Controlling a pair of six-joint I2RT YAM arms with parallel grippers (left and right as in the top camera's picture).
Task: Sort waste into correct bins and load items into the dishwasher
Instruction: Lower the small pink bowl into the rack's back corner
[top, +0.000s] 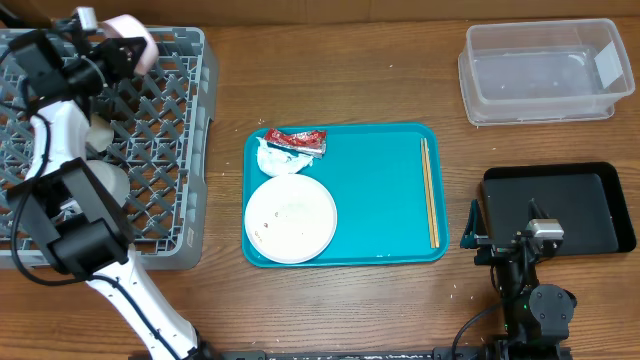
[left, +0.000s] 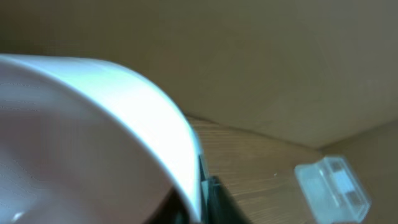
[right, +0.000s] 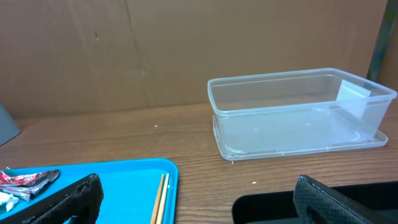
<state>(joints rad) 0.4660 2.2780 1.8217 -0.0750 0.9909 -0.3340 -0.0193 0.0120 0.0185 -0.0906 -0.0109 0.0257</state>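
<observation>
Left claw (top: 118, 48) is clamped on the small pale-pink round dish (top: 140, 42), right over the far edge of the big grey plastic lattice rack (top: 170, 150). Right claw (top: 477, 237) has its fingers spread apart. The shallow black rectangular tray (top: 580, 205) is just beside it, the clear plastic tub (top: 540, 70) is farther behind, and the thin wooden chopsticks (top: 430, 195) are near its other side.

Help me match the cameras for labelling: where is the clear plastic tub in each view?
Overhead: clear plastic tub at top right, behind the black tray.
Left wrist: tub small and blurred at lower right, past the pale-pink dish.
Right wrist: tub large, right of centre.
Shared landmark: the wooden table under it in all three.
</observation>
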